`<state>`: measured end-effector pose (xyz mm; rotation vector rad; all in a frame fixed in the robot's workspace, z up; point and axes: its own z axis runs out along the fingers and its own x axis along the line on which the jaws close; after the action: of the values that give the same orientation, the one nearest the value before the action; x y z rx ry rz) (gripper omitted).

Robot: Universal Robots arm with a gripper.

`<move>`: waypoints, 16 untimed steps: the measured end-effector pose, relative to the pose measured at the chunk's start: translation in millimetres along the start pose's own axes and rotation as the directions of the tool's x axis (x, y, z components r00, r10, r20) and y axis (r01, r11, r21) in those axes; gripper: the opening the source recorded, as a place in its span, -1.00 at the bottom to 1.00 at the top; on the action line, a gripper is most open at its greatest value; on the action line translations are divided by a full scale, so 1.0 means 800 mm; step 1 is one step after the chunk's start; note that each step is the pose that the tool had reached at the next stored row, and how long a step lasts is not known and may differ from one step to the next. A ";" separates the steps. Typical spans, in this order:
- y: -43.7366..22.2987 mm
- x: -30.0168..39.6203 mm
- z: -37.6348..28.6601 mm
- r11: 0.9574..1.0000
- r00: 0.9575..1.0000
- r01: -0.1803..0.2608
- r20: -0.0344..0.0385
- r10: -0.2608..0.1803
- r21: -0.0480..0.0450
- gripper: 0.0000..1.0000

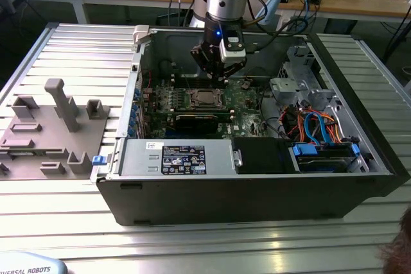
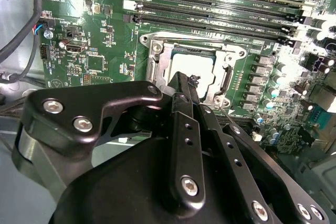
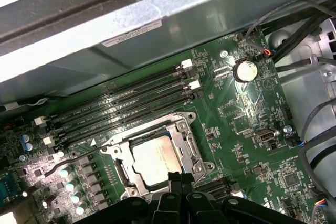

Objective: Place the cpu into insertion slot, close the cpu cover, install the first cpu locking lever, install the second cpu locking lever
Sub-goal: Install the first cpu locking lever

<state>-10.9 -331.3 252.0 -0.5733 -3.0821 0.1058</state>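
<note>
Cpu sits flat in the insertion slot, with the cpu cover lying down around it. End effector hovers just beside the socket edge, fingers pinched together, holding nothing. One locking lever stands loose off the frame. Judgement: lever step in hand. Push on the rod itself with the closed tip, then sweep it sideways under its hook, clear of the memory slots.
</note>
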 end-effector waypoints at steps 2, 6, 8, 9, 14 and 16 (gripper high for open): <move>0.0000 0.0000 0.0000 1.000 1.000 0.002 0.000 -0.002 0.000 -0.79; 0.0000 0.0000 0.0000 1.000 1.000 0.007 0.000 -0.007 0.000 -0.79; 0.0000 0.0000 0.0000 1.000 1.000 0.009 0.001 -0.009 0.000 -0.79; 0.0000 0.0000 0.0000 1.000 1.000 0.010 0.001 -0.010 0.000 -0.79; 0.0000 0.0000 0.0000 1.000 1.000 0.016 0.001 -0.016 0.000 -0.79; 0.0000 0.0000 0.0000 1.000 1.000 0.020 0.001 -0.020 0.000 -0.79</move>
<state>-10.9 -331.3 252.0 -0.5425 -3.0883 0.1059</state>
